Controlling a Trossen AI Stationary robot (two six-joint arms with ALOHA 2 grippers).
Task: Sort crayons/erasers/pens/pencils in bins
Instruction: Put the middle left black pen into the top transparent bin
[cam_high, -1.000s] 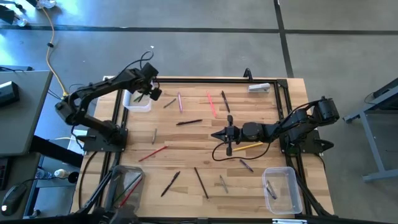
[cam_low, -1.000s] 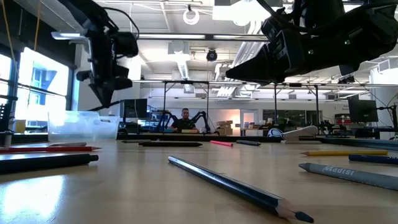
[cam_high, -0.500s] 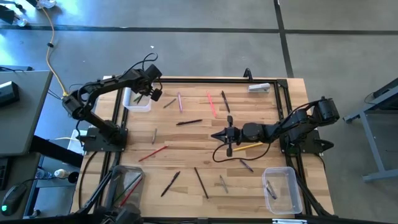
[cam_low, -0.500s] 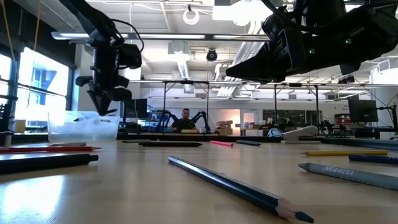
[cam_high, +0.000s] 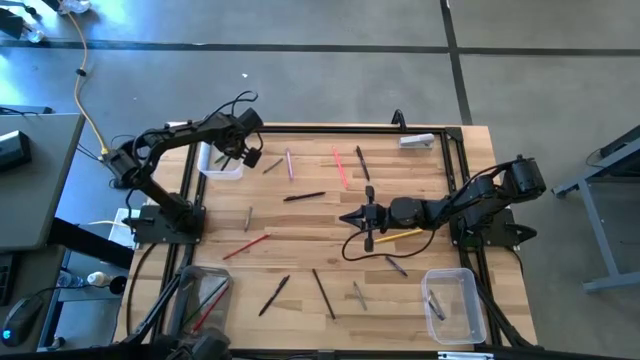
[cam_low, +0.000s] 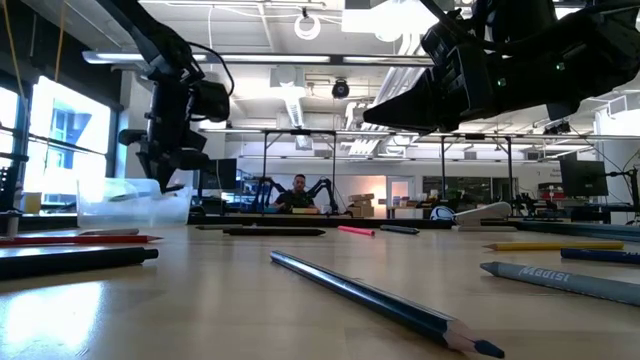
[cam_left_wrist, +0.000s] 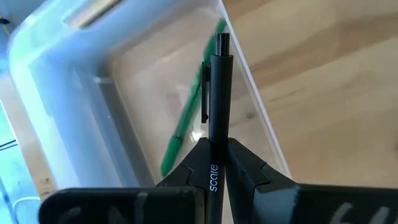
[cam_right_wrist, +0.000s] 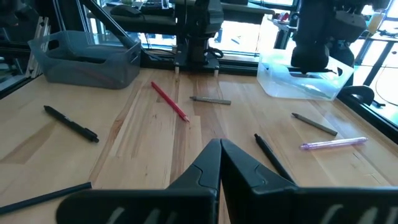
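My left gripper (cam_high: 245, 154) hangs over the white-rimmed clear bin (cam_high: 220, 162) at the table's far left, shut on a black pen (cam_left_wrist: 217, 93). A green pen (cam_left_wrist: 185, 121) lies on that bin's floor. My right gripper (cam_high: 352, 217) is shut and hovers above mid-table, over a yellow pencil (cam_high: 402, 235). Loose sticks lie flat on the wood: a pink one (cam_high: 289, 163), a red one (cam_high: 340, 168), a black one (cam_high: 303, 197) and a red crayon (cam_high: 246, 246). A grey-tinted bin (cam_high: 200, 295) sits at the near left and a clear bin (cam_high: 452, 305) at the near right. My left gripper pinches the black pen's barrel (cam_left_wrist: 213, 163) between its two fingers. The pen runs along the fingers and sticks out past their tips. Its clip end (cam_left_wrist: 221, 42) points down into the bin (cam_left_wrist: 56, 62). The pen is lifted clear of the bin floor.
The table has a raised black frame (cam_high: 330, 126) along its edges. A grey and white object (cam_high: 417, 141) lies at the far right. Several pens and pencils are scattered near the near edge (cam_high: 322, 293). A person (cam_low: 298, 192) sits in the room beyond the table.
My left gripper has come down toward the white-rimmed bin, carrying the black pen with it. My right arm has kept still.
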